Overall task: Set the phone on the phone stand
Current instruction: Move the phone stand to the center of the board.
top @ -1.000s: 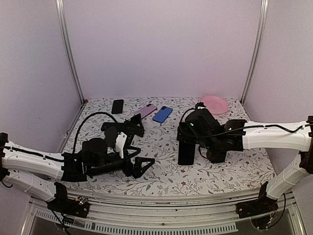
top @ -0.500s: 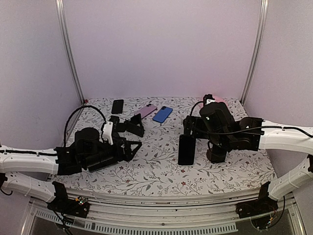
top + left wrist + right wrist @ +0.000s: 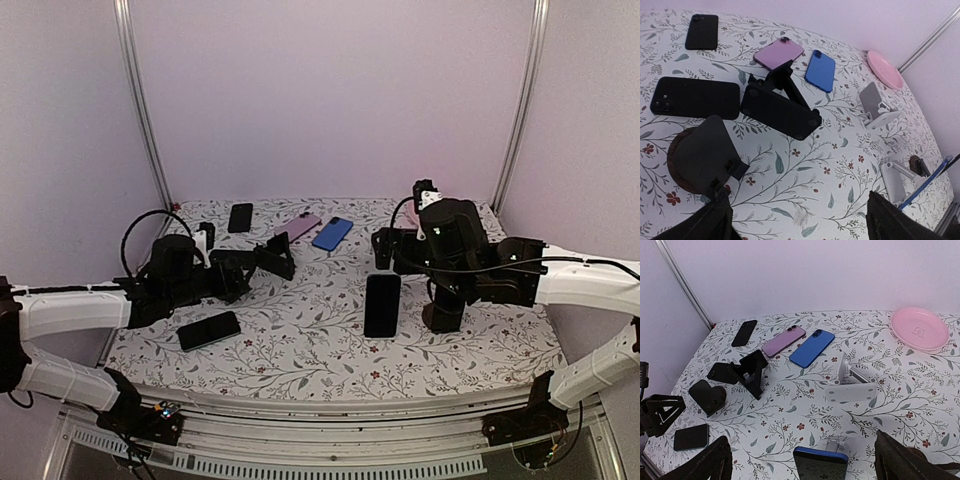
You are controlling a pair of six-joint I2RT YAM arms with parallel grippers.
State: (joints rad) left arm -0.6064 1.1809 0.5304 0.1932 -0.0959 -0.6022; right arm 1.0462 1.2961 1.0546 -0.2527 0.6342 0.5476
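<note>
A dark-screened phone [image 3: 382,305] with a blue edge leans upright on a silver phone stand [image 3: 894,181] at mid-table. In the right wrist view its top edge [image 3: 820,462] shows low between my fingers, with the stand [image 3: 837,444] peeking out behind it. My right gripper [image 3: 392,258] hangs open just above and behind the phone, apart from it. My left gripper [image 3: 238,275] is open over the left side, holding nothing, next to a black folding stand [image 3: 275,258].
A dark phone [image 3: 208,330] lies flat at front left. Black [image 3: 240,217], pink [image 3: 297,226] and blue [image 3: 332,233] phones lie at the back. A white stand [image 3: 850,385], a round-based black stand [image 3: 707,395], another black phone [image 3: 695,98] and a pink plate [image 3: 919,329] are also there.
My left arm pulled back to the left and rear, uncovering the flat phone at front left. My right gripper lifted up and away from the phone on the stand.
</note>
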